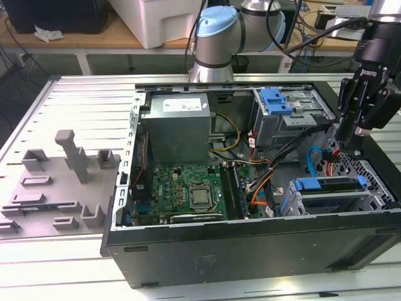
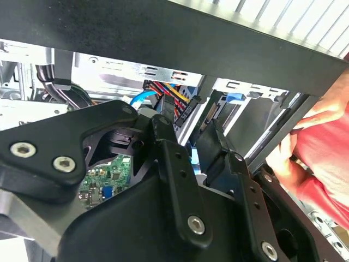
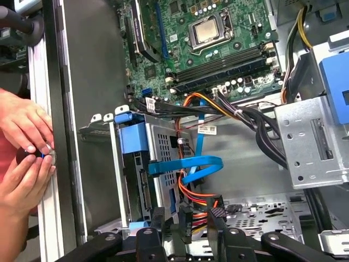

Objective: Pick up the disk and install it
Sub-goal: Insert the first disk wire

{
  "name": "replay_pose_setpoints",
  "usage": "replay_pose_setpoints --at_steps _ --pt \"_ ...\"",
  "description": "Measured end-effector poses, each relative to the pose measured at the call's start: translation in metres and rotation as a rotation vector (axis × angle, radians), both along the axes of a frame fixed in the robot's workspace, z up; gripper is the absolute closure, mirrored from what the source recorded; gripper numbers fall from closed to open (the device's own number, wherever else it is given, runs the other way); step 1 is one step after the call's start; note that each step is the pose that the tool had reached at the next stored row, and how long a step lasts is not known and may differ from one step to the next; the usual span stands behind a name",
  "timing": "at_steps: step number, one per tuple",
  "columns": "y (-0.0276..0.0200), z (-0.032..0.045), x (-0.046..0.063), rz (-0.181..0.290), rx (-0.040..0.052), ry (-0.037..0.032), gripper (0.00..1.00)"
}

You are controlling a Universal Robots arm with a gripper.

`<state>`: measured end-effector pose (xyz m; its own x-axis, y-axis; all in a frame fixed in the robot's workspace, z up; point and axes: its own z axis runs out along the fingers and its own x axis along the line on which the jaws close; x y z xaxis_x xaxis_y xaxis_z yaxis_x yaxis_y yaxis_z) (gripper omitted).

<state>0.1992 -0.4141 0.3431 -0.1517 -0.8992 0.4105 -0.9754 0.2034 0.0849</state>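
The disk (image 1: 329, 187), silver with a blue carrier frame, sits inside the lower drive cage at the exterior view's right end of the open computer case (image 1: 250, 251). In the first wrist view the disk (image 3: 163, 147) shows its blue tab, and blue and orange cables lie beside it. My gripper (image 1: 348, 143) hangs just above that end of the case, a little behind the disk. Its fingers are open in both wrist views, gripper (image 3: 188, 218) and gripper (image 2: 191, 144). A black cable connector (image 2: 182, 112) lies just past the tips, and nothing is held.
A person's hands (image 3: 22, 158) handle a small object at the table's edge, beyond the case. Inside are the motherboard (image 1: 188, 191), a grey power-supply box (image 1: 178, 122) and an upper cage with a blue latch (image 1: 276, 100). A grey fixture (image 1: 62, 175) lies on the table.
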Motion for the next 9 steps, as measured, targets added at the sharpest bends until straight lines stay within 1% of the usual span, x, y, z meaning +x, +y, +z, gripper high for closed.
replay_pose_setpoints --at_steps 6,7,8,9 --pt "0.0 -0.0029 0.0 0.0 -0.0194 0.0007 0.56" --pt "0.0 -0.0033 -0.0001 0.0 -0.023 0.0008 0.56" --pt "0.0002 -0.0038 -0.0006 0.0 -0.0296 0.0007 0.56" --pt "0.0007 -0.004 -0.0014 0.001 -0.0316 0.0008 0.56"
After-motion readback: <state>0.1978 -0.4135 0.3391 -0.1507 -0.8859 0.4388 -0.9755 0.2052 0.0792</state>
